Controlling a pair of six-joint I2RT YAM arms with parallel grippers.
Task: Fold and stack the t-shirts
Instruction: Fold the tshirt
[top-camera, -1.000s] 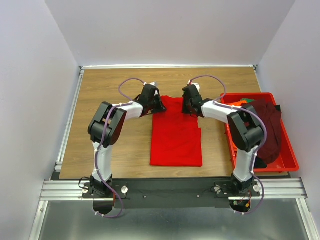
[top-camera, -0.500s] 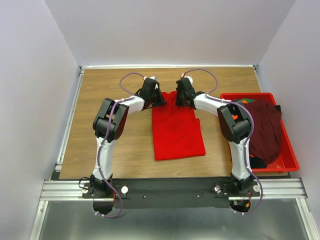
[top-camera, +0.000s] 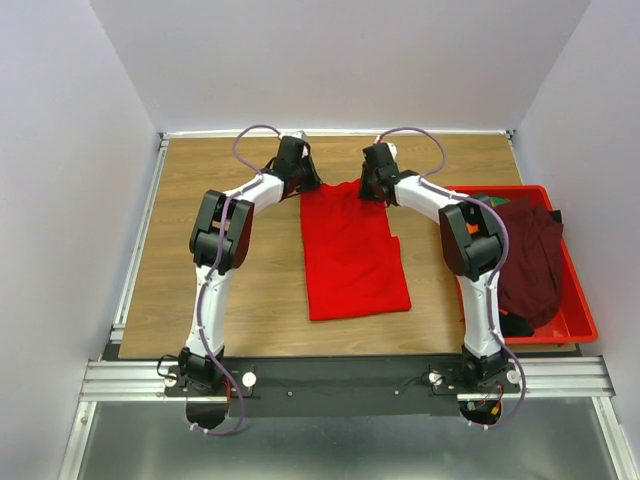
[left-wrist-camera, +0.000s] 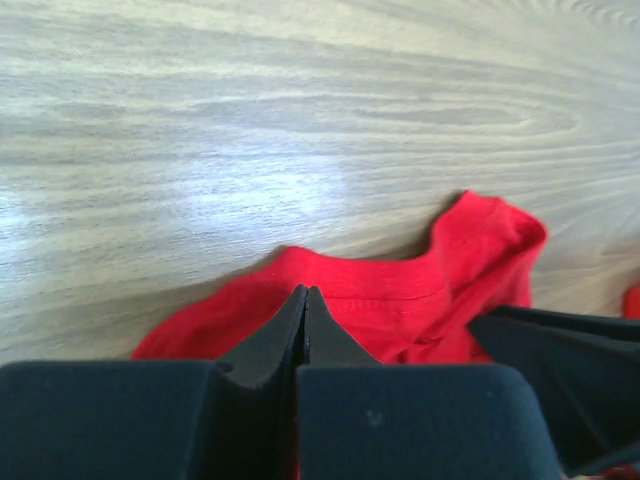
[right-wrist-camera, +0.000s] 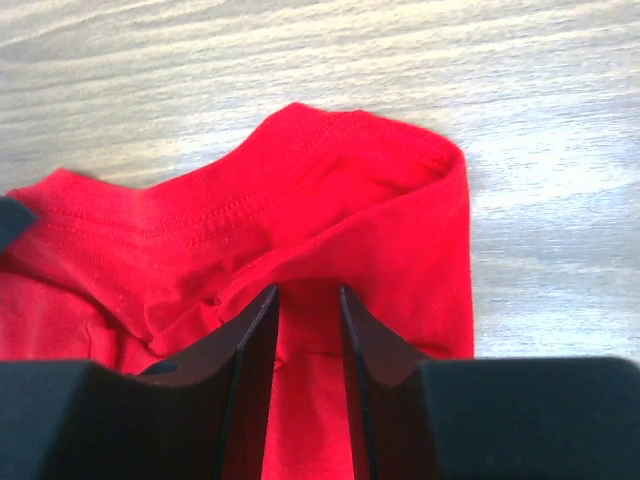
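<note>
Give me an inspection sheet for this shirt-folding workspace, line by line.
surface: wooden table, no damage seen.
job's things: red t-shirt lying mid-table; maroon t-shirt heaped in red bin at right.
clutter: nothing seen.
grippers: left gripper shut at the red t-shirt's far edge; right gripper part open at bunched cloth there.
cables: purple cables looped above both arms, off the cloth.
surroundings: white walls; metal rail at near edge.

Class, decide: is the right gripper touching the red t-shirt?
Touching. The right wrist view shows the right gripper's fingers apart, with their tips against the red t-shirt and no fold caught between them.
</note>
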